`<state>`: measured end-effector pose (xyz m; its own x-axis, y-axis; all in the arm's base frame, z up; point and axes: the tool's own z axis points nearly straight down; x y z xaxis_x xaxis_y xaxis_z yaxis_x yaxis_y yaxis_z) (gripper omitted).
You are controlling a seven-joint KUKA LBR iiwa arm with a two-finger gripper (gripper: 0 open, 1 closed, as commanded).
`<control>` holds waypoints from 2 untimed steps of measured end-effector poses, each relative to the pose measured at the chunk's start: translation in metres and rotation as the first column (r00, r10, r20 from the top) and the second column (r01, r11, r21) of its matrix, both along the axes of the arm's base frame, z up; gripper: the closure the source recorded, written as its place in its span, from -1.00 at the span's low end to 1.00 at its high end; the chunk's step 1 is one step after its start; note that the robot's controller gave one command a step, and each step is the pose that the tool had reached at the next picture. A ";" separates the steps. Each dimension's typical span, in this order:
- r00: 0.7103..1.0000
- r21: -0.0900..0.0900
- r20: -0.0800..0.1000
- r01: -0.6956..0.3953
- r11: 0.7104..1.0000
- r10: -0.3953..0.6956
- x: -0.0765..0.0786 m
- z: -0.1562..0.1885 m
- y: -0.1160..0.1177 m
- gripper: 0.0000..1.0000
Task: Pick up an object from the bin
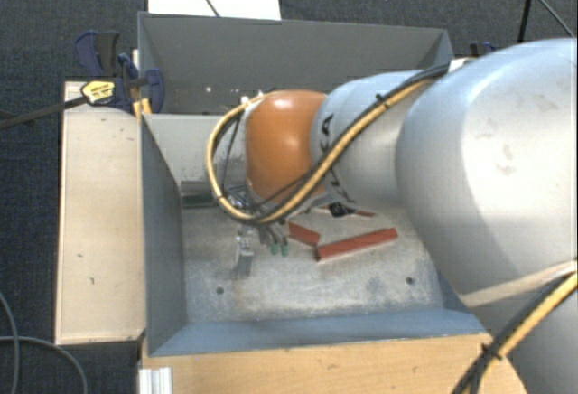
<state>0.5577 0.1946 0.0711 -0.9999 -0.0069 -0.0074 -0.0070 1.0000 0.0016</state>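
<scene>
Gripper [244,257] low over bin [164,239] floor, left of middle. Wrist cover [280,144] blocks it, so can't tell if claw's open or closed. Closest: green-tipped bits [278,248] just beside, red-brown bar [357,244] lying flat further right. Guess that's why it's so low.

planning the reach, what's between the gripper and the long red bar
In the camera view, between the gripper and the red bar sit two small green-tipped pieces and a shorter red piece.

Bin [163,229]: matt grey sheet metal, floor scuffed whitish. Orange wrist cover [280,144]: smooth glossy plastic. Arm shell [488,166]: smooth, satin grey. Red-brown bar [357,244]: matt, material unclear.
</scene>
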 end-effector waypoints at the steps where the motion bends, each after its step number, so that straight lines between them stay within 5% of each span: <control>1: 0.946 -0.004 -0.007 -0.324 0.946 0.324 0.002 0.000 -0.065 -1.00; 2: 0.846 -0.004 -0.009 -0.533 0.846 0.533 -0.002 0.000 -0.170 -1.00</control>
<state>0.5557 0.0244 0.0707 -0.8423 -0.5391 0.0021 -0.5391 0.8423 -0.0019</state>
